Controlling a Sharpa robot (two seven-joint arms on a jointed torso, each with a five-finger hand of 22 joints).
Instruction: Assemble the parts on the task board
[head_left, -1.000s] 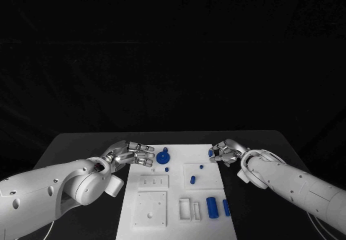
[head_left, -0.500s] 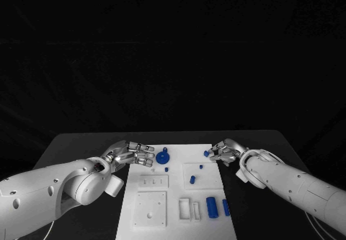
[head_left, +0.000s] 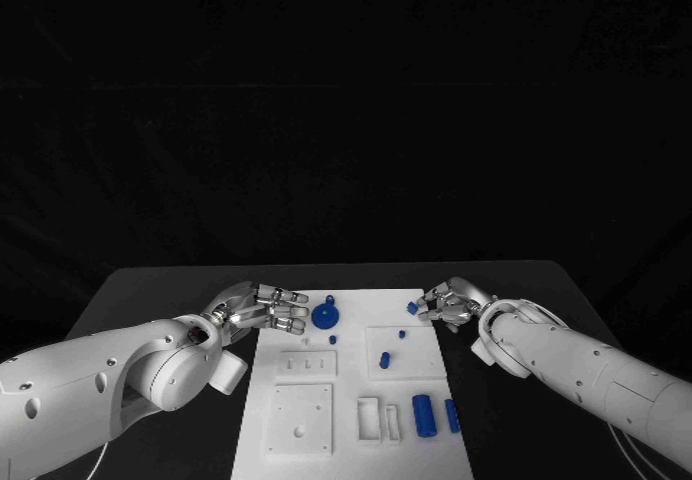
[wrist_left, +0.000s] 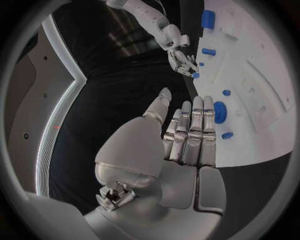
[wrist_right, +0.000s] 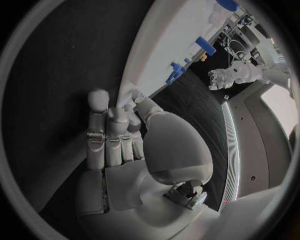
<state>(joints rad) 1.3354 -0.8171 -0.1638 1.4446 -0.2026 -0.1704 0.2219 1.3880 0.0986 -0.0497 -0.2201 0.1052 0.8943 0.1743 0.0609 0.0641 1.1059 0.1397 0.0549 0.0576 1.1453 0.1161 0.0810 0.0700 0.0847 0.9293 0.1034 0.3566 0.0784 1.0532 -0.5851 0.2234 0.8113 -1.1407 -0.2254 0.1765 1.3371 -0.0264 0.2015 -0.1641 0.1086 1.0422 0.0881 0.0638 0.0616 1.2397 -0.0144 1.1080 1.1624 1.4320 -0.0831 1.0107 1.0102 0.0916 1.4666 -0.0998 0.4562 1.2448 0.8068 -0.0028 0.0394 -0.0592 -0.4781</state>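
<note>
Head view: task board (head_left: 353, 400) lies mid-desk (head_left: 159, 285). Left robot hand (head_left: 265, 306) hovers at the board's far left corner, fingers apart, holding nothing; a round blue part (head_left: 327, 316) stands just beside it. Right robot hand (head_left: 450, 303) at the far right corner is just beside a small blue part (head_left: 414, 309).

Left wrist view: fingers (wrist_left: 190, 130) extended, empty.

Right wrist view: that small blue part is hidden.

The counter (head_left: 159, 285) is black with a matte top. Its far edge runs straight across the head view, and its near corners pass out of frame. Behind the counter's far edge the backdrop (head_left: 346, 120) is uniformly black, with faint folds like cloth. No light source is visible.
</note>
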